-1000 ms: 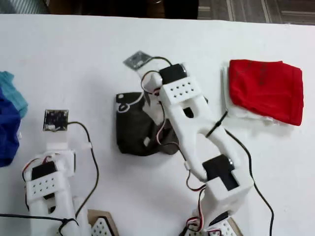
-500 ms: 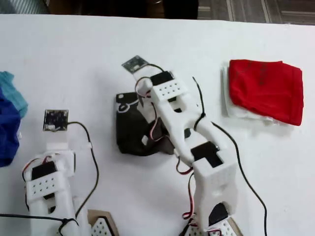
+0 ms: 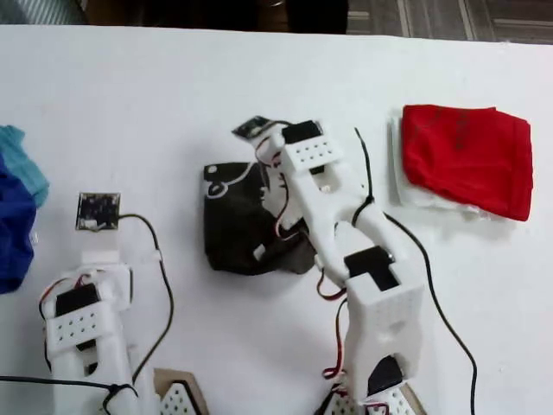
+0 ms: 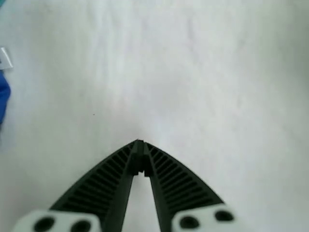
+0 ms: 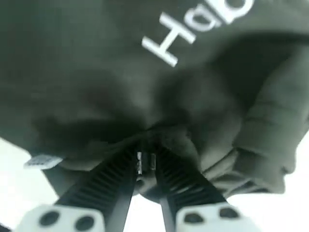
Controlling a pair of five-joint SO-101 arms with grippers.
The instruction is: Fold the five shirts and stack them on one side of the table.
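A crumpled black shirt point(image 3: 232, 226) with white print lies at the table's middle. The right arm point(image 3: 333, 203) stretches over its right part. In the right wrist view my right gripper point(image 5: 145, 162) is shut, its tips pinching a bunched fold of the black shirt point(image 5: 96, 72). A folded red shirt point(image 3: 467, 160) rests on a folded white shirt point(image 3: 404, 195) at the right. A blue shirt point(image 3: 13, 226) and a teal shirt point(image 3: 19, 157) lie heaped at the left edge. My left gripper point(image 4: 140, 159) is shut on nothing above bare table; the left arm point(image 3: 79, 322) stands at the front left.
The white table point(image 3: 155, 95) has free room across the back and between the two arms. Cables point(image 3: 160, 277) trail from both arms near the front edge. A blue shirt edge point(image 4: 3, 99) shows in the left wrist view.
The right arm's wrist swung left over the black shirt, then back to the right. The shirt's right edge shifted slightly. The left arm has stayed still.
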